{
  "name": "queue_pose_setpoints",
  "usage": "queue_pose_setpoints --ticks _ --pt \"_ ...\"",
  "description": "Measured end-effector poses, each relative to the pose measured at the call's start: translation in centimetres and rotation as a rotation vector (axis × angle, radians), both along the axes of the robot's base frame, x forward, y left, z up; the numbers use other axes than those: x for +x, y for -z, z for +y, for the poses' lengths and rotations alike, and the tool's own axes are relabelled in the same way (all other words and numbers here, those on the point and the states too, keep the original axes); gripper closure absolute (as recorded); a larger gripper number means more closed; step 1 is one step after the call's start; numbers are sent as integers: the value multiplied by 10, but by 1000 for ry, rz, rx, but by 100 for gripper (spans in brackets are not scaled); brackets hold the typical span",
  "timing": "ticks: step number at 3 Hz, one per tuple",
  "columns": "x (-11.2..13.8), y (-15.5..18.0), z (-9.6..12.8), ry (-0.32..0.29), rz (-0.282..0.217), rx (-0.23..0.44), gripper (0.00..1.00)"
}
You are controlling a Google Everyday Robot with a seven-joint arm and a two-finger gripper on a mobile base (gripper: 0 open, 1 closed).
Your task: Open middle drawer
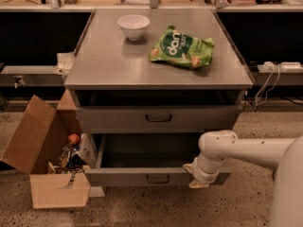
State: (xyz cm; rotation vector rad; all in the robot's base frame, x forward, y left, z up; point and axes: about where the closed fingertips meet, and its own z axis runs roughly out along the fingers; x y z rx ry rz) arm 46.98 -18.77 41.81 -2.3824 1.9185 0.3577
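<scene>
The middle drawer is a grey metal drawer with a small black bar handle. It stands pulled well out from the cabinet, and its dark inside shows. My gripper hangs at the right part of that drawer's front, right of the handle, and points down. My white arm reaches it from the right. The drawer above has its own black handle and sits a little out under the top. No drawer shows below the open one.
A white bowl and a green snack bag lie on the cabinet top. An open cardboard box with several small items stands on the floor at the left. Cables and a power strip are at the right.
</scene>
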Motion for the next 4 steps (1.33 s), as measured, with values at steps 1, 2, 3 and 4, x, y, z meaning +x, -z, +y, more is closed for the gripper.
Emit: queue_pose_setpoints --ticks 1,2,3,4 --pt "-4 -8 0 11 6 4 100" --pt "-1 -12 0 13 7 4 100" --pt "1 -13 0 13 7 4 100" --pt "-3 -17 2 21 16 8 100"
